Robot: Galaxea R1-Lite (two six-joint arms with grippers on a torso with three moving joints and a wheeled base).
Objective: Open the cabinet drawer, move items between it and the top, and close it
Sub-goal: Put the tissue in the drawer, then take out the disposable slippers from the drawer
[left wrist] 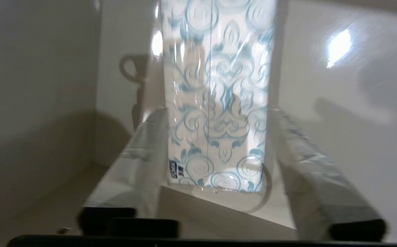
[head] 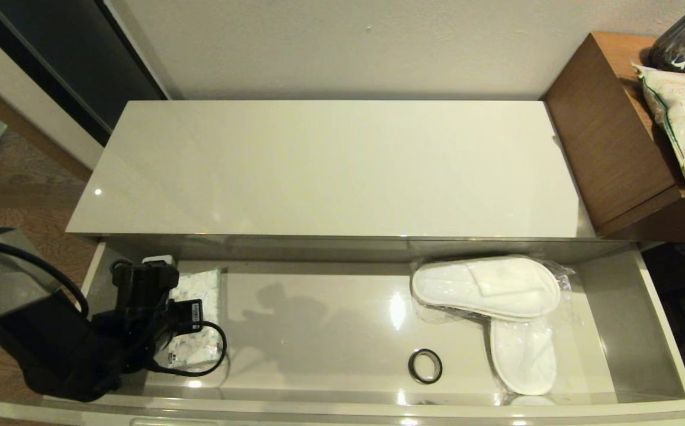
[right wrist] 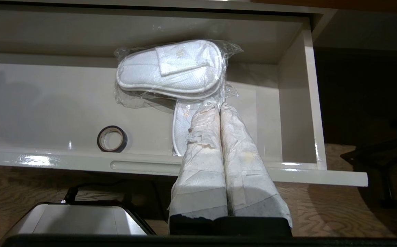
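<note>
Three items lie in the open drawer (head: 662,331), and none is on the top (head: 330,165) yet, so the opening looks done while the moving and the closing are left.

Left claw (left wrist: 215,147) is down inside the drawer at about 9 o'clock in the head view. Its fingers (left wrist: 143,154) stand spread on either side of the tissue pack (left wrist: 219,103), close along its long edges; whether they touch it I cannot tell, and they have not closed on it. The pack lies flat on the drawer floor near the left wall, partly hidden under the arm from above. My judgement is that this is the step in hand: closing on the pack so it can be lifted to the top.

Right claw (right wrist: 220,109) is out of the head view. Its own camera shows it in front of the drawer at the right end, fingers pressed together and holding nothing.

Bagged slippers (head: 487,287) sit at about 3 o'clock in the drawer, one across the back, the other running toward the front edge beneath it. Just beside them, toward 5 o'clock, the tape roll (head: 425,366) lies flat and apart from the bags.
</note>
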